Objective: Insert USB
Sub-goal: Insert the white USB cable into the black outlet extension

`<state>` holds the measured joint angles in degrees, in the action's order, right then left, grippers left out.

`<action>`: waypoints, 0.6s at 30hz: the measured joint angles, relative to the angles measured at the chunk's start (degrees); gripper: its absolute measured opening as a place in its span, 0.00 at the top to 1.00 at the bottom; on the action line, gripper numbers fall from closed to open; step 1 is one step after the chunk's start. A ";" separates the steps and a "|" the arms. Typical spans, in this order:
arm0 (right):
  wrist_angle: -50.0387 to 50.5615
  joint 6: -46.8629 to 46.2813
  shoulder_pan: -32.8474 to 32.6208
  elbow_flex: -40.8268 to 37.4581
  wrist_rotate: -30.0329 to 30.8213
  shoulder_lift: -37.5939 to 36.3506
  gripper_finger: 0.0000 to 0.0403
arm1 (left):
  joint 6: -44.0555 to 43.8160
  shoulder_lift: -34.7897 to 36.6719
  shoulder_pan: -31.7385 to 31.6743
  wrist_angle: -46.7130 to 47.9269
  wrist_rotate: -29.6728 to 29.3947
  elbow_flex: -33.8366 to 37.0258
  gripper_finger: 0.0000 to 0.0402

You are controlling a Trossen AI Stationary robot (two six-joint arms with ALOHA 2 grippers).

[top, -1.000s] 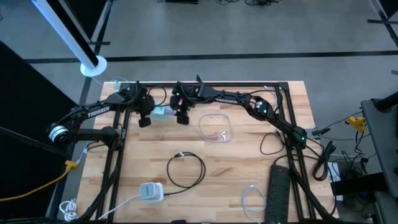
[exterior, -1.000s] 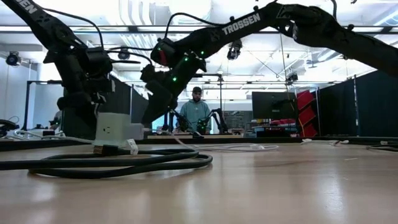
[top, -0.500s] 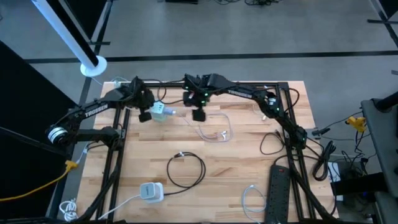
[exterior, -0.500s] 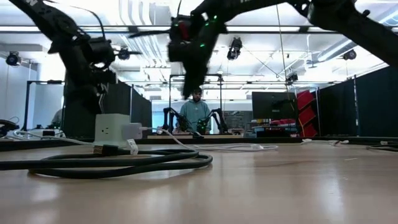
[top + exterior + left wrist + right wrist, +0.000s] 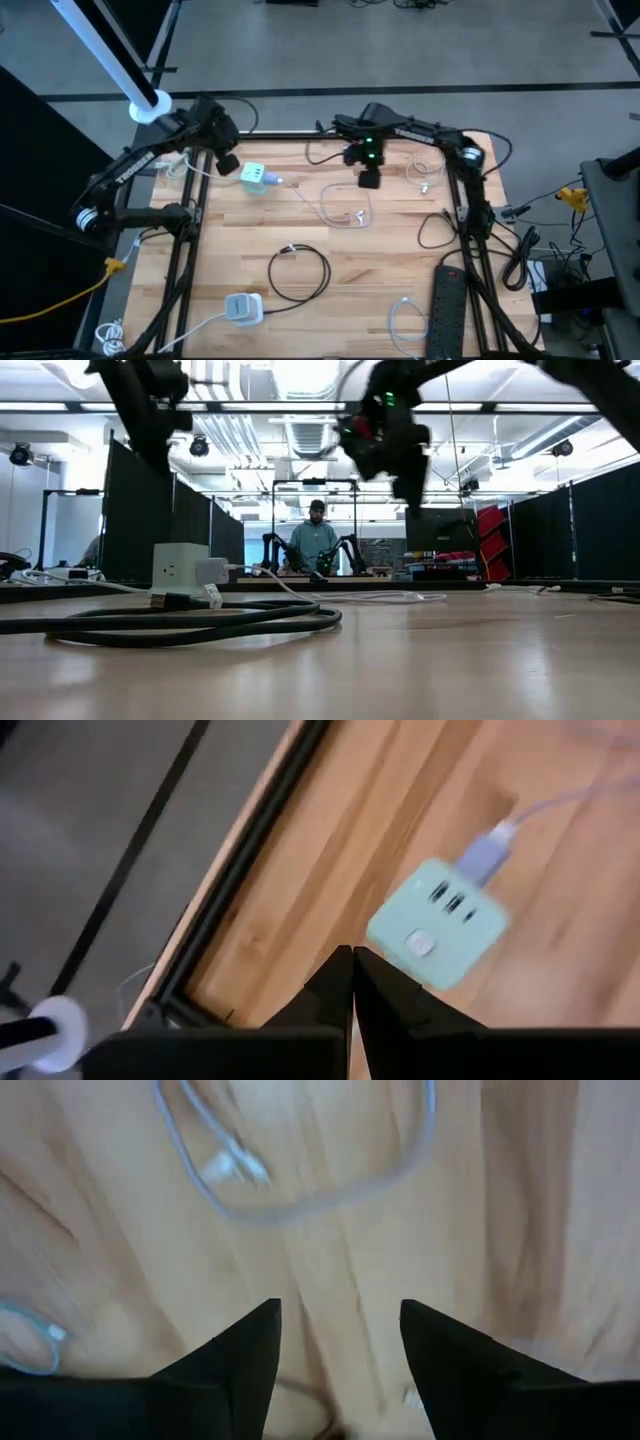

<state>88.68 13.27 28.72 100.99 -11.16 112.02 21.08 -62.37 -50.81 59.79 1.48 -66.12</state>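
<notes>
A mint-green cube charger (image 5: 257, 177) lies flat on the wooden table near its far-left part. A light purple USB plug (image 5: 490, 851) sticks into one side of it. The white cable (image 5: 335, 208) runs from that plug toward the table's right and loops. In the low view the cube (image 5: 182, 567) stands with the plug (image 5: 212, 570) in its side. My left gripper (image 5: 228, 166) hovers just left of the cube, shut (image 5: 352, 956), touching nothing. My right gripper (image 5: 369, 181) hangs open (image 5: 340, 1315) above the cable loop, right of the cube.
A black cable coil (image 5: 300, 272) lies mid-table. A white adapter (image 5: 240, 307) sits near the near edge, and a power strip (image 5: 447, 300) and a white cable (image 5: 405, 320) lie near right. More cables (image 5: 425, 172) lie far right. A person (image 5: 316, 540) stands beyond the table.
Both grippers have drawn away from the cube and risen. The left one has moved up and toward the far-left corner. The right one has swung toward the table's right, over the cable loop. The cube has stayed in place with the plug in its side.
</notes>
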 joint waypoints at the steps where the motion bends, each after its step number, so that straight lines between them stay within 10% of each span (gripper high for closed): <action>1: -0.76 -2.32 0.48 -3.37 0.81 -1.86 0.54 | -1.23 0.72 -0.01 -0.16 0.86 -0.77 1.00; 18: -23.02 -53.45 7.66 -45.62 4.22 -22.86 0.59 | -12.22 4.18 0.09 -14.29 17.55 -1.59 1.00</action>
<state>65.66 -40.18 36.38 55.37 -6.94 89.16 8.86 -58.19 -50.71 45.51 19.03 -67.71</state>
